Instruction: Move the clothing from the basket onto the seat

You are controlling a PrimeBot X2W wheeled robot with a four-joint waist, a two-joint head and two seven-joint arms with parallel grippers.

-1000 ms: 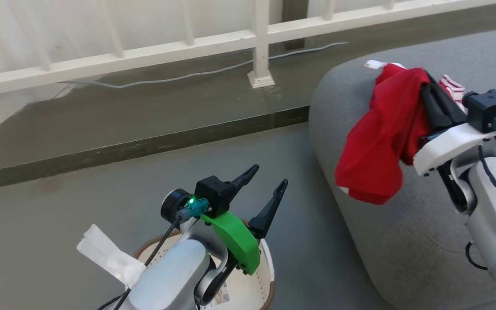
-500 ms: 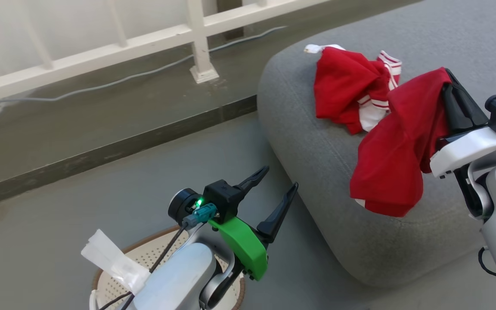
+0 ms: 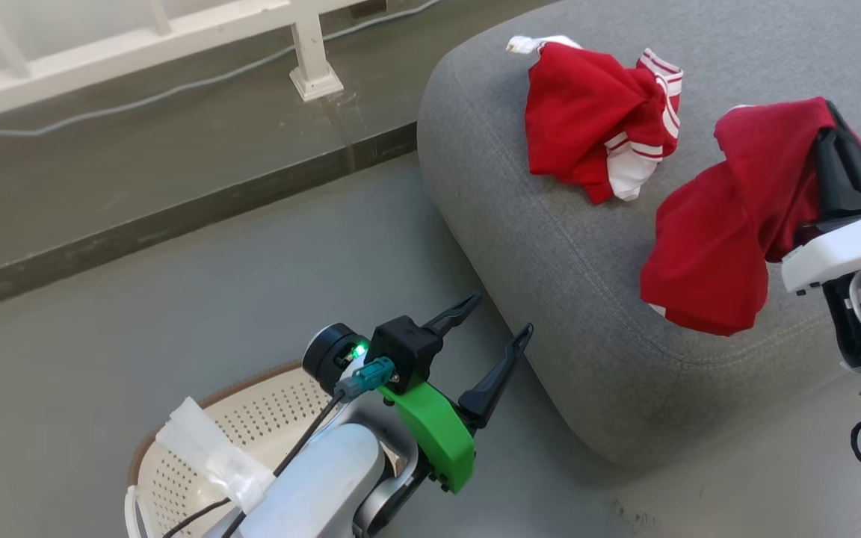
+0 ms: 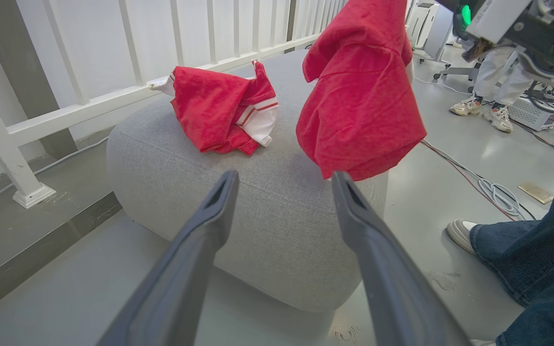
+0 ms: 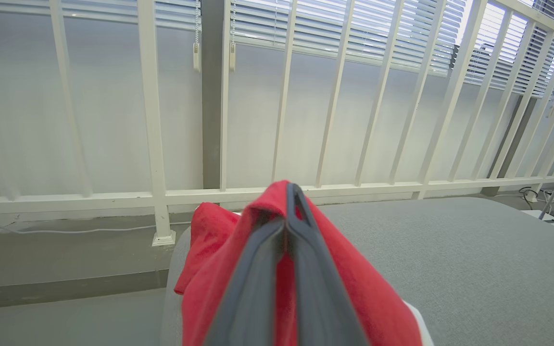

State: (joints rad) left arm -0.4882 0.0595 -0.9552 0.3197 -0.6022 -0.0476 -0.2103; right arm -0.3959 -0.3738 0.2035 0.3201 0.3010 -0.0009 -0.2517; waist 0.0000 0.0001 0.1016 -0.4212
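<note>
One seat [image 3: 550, 246], one basket [image 3: 266, 403]. One garment [image 3: 591, 127] lies on the seat; my right hand [image 5: 290, 197] pinches a second garment [image 3: 722, 239], now clear of the first. Left hand [image 3: 501, 314] spread wide.

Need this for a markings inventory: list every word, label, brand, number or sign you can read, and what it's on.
No text can be read in these views.
Tag on the clothing lying on the seat: white, too small to show any print.
Paper strip on the left forearm: no print visible.
</note>
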